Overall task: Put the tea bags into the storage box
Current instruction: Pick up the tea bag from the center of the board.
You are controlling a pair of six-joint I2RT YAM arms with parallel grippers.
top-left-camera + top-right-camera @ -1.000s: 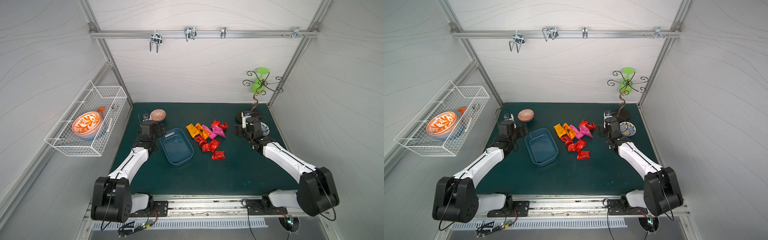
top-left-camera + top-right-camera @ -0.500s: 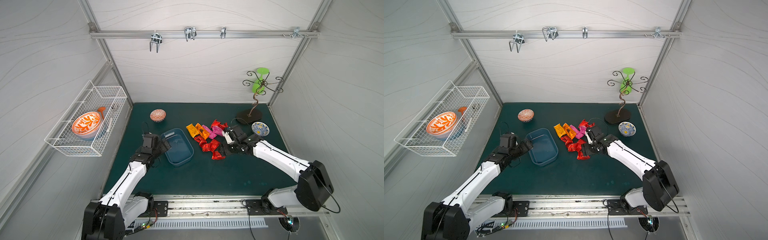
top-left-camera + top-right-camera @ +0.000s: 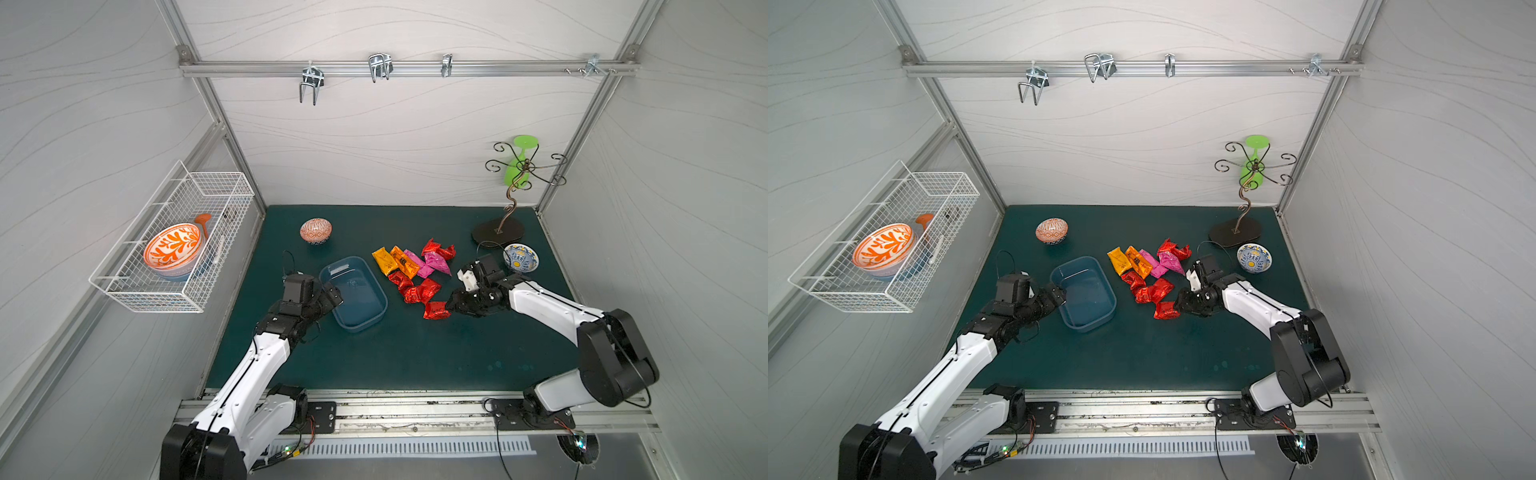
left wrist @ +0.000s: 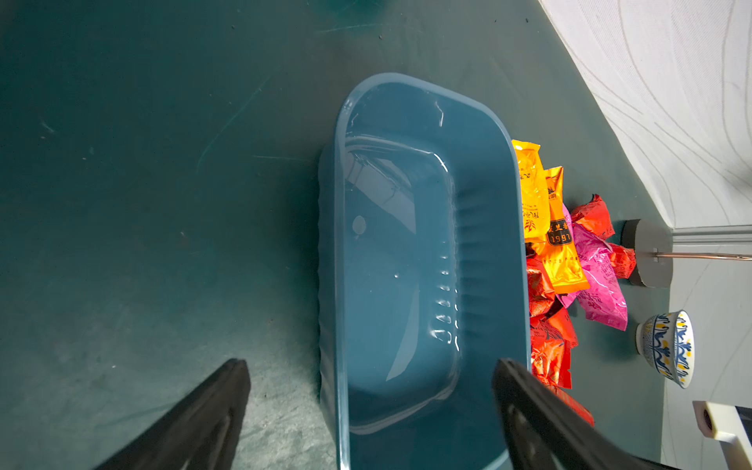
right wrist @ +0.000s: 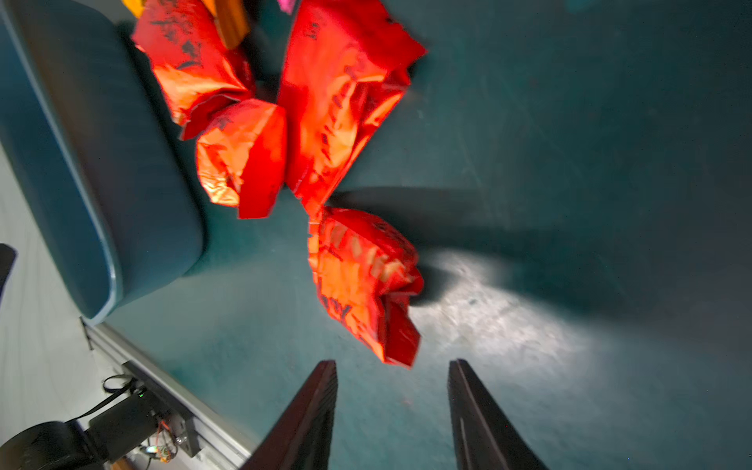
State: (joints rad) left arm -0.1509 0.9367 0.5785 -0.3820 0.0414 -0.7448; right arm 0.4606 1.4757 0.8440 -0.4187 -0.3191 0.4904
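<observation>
Right claw (image 5: 392, 363) gapes at edge of nearest red tea bag (image 5: 360, 280).

The green worktop (image 3: 415, 357) bears a box (image 3: 357, 297) with tea bags (image 3: 411, 274) heaped just beside it. Behind sit a red bowl (image 3: 316, 231), a blue bowl (image 3: 520, 257) and a stand (image 3: 498, 232).

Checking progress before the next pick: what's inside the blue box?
Nothing inside: the box shows a bare floor in both top views. The left gripper covers a small part of one side.
</observation>
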